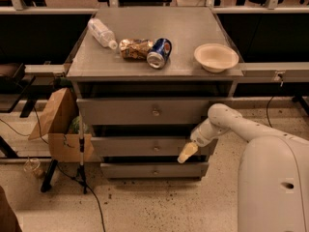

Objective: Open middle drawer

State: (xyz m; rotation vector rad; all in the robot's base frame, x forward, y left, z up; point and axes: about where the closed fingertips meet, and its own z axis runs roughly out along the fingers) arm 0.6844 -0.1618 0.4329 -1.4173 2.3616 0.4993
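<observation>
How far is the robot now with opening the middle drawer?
Done: the gripper is at the front of the middle drawer, right of its knob. In hand: the approach, as it is not on the knob yet. Left: gripping the knob and pulling; the drawer does not look pulled out.
</observation>
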